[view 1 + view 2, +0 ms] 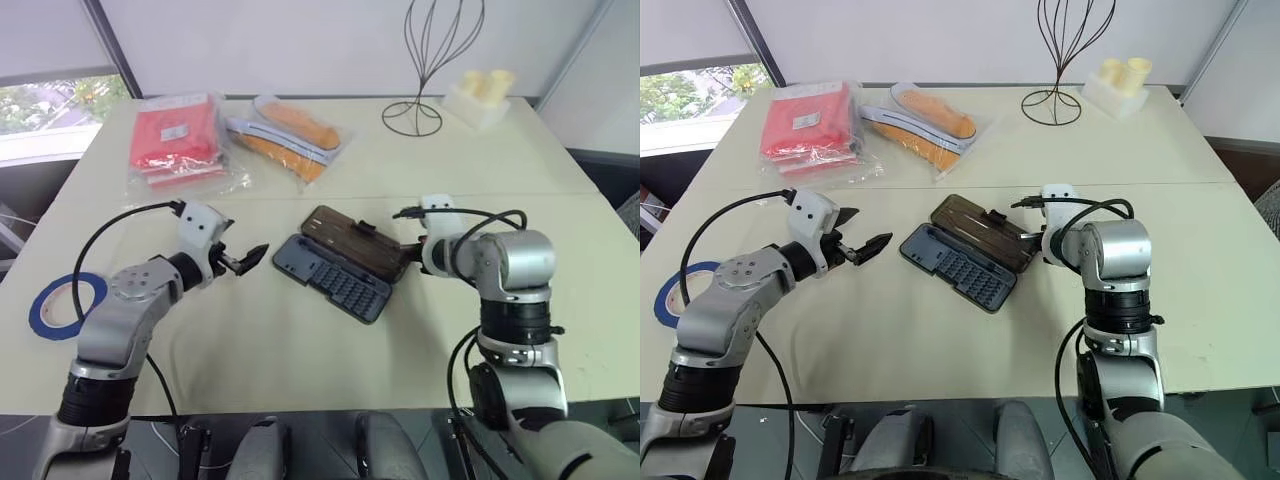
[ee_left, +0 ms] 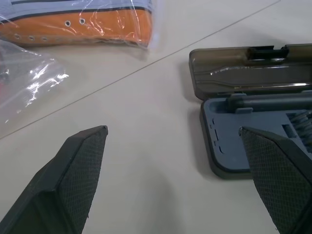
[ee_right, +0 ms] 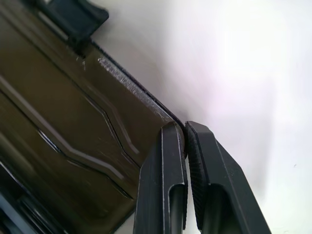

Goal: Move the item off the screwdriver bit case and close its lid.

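Observation:
The screwdriver bit case lies open at mid-table, its dark blue-grey tray (image 1: 335,282) nearer me and the smoky-brown lid (image 1: 352,243) folded flat behind it. The item, a blue tape roll (image 1: 35,312), rests on the table at the far left, well away from the case. My left gripper (image 1: 250,257) hovers open just left of the tray, whose end shows between its fingers (image 2: 83,165) in the left wrist view. My right gripper (image 3: 184,127) is shut on the rim of the lid (image 3: 73,112) at its right end.
At the back left lie a clear bag of red goods (image 1: 175,140) and a bag with orange shoes (image 1: 290,130). A black wire stand (image 1: 412,115) and a white block with pale yellow cylinders (image 1: 480,98) stand at the back right.

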Robot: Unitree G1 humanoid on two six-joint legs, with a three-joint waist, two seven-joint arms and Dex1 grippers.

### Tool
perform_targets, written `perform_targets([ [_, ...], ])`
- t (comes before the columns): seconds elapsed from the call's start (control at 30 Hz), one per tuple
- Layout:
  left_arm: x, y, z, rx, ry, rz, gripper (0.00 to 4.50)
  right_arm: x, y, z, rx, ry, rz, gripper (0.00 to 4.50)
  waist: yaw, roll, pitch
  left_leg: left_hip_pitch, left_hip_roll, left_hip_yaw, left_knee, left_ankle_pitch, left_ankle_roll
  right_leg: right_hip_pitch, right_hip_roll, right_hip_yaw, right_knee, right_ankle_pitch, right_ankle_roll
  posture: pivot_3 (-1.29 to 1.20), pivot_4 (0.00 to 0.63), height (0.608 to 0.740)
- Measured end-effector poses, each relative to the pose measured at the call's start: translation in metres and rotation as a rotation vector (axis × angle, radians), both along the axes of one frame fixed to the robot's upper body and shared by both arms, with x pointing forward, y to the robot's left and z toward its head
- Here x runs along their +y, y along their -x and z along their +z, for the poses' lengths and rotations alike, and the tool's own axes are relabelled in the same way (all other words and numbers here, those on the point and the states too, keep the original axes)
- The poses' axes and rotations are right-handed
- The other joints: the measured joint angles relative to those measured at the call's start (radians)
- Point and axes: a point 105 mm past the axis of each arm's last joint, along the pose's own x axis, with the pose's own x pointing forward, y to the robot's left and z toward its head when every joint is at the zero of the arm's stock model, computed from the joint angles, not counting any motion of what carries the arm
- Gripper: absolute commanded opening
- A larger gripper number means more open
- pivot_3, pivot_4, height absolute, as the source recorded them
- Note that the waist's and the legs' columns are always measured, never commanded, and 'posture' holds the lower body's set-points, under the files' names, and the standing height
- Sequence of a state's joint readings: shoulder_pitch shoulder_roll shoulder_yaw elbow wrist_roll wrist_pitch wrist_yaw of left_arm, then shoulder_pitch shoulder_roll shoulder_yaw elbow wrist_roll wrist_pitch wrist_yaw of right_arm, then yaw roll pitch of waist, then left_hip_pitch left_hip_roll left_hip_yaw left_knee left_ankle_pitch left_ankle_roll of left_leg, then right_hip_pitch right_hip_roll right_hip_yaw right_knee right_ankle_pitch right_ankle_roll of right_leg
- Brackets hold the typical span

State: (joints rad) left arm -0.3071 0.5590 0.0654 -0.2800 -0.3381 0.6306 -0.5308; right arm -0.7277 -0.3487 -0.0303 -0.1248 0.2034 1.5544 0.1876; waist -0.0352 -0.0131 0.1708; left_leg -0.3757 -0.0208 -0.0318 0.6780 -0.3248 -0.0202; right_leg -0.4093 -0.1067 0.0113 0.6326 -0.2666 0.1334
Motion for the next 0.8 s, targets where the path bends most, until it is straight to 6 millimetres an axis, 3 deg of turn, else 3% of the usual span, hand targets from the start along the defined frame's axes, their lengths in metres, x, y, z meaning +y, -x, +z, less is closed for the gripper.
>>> perform_targets([
  [0.37,0.0,-0.001,0.001,-0.005,-0.001,0.001,4.5,0.023,0.001,0.011,-0.125,0.165,0.399,0.04,0.003,0.0,0.0,-0.001,0.0,0.0,-0.001,0.0,0.0,0.0,0.0,0.0,-0.002,0.0,0.0,0.0,0.15,0.74],
  [0.8,0.003,-0.001,0.004,-0.015,-0.004,0.008,4.5,0.036,0.013,0.014,-0.139,0.213,0.636,0.04,0.022,0.0,0.001,-0.002,0.0,0.0,-0.001,0.0,0.0,-0.001,-0.001,0.0,-0.002,0.0,0.0,0.0,0.15,0.74],
])
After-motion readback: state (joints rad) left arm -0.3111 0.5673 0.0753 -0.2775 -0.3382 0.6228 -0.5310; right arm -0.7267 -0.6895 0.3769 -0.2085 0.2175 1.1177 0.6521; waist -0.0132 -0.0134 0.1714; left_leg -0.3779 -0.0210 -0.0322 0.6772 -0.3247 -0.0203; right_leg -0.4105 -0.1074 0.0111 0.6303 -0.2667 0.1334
